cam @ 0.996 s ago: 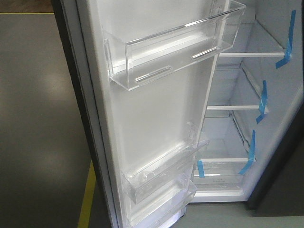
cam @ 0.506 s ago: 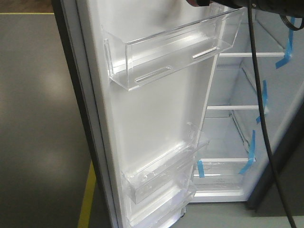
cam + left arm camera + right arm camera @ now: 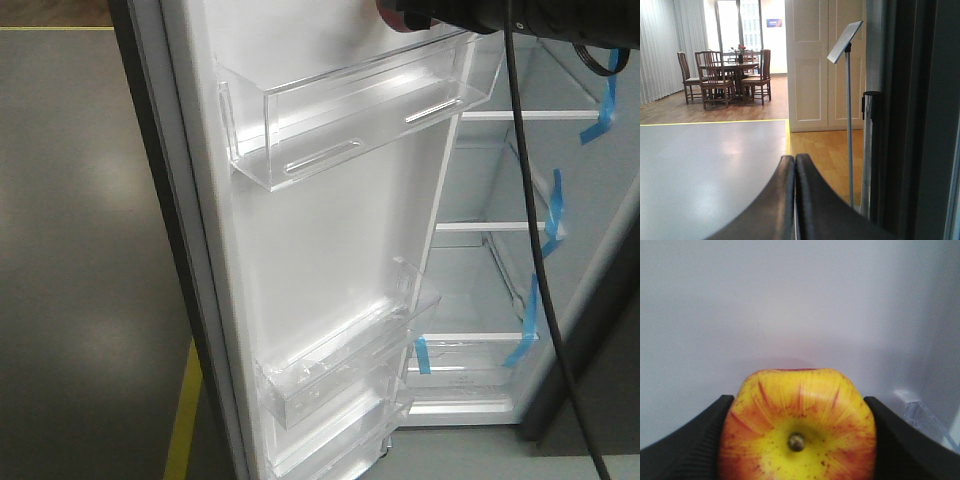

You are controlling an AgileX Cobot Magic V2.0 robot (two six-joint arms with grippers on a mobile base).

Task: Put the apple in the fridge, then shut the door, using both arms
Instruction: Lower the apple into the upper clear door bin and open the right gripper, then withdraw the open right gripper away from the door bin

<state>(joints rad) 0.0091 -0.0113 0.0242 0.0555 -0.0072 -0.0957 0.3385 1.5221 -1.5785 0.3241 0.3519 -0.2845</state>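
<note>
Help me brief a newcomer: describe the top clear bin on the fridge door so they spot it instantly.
Start at the open fridge door, white inside facing out. High on it hangs a wide clear bin. Unlike the bins stacked near the bottom, it sits alone at the top.

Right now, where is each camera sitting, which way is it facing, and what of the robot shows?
Front-facing: off the arms, facing the open door and fridge shelves; right arm at the top edge.
Left wrist: looks past the shut left gripper into a room with a dining table.
Right wrist: looks over the right gripper, clamping the apple, at a white surface.
Shared: front and right wrist show that arm's end.
</note>
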